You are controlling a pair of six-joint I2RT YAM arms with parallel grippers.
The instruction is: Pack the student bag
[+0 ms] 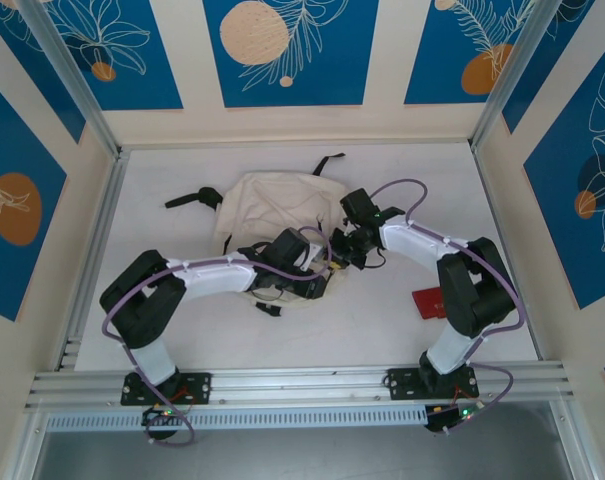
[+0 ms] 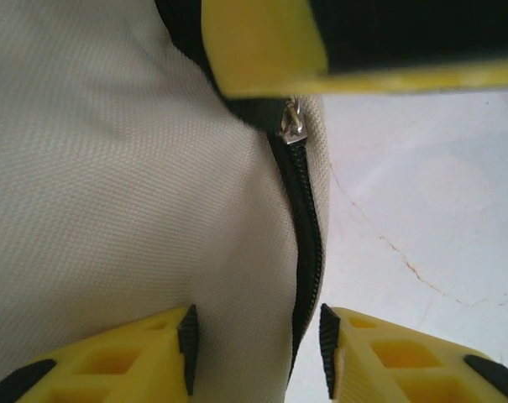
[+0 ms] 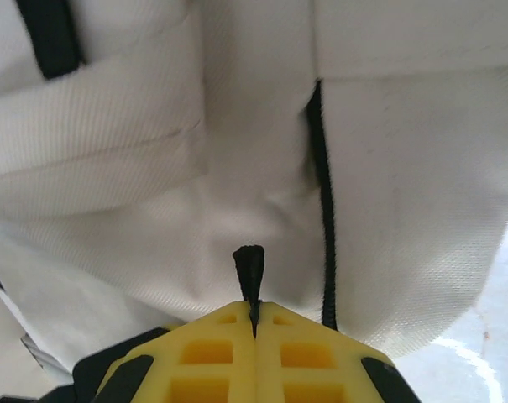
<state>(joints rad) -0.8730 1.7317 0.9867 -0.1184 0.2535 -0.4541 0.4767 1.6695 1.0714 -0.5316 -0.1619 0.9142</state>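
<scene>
Student bag lies slumped at the middle of the surface, one black strap trailing toward the far edge. My left fingers and right fingers meet at its near right side. A red flat thing sits toward the near right corner.

From my left wrist, my fingers stand apart either side of the black zip line, gripping nothing, with a silver zip pull just beyond.

From my right wrist, my fingers are pinched together on a black tab against the bag's cloth.
</scene>
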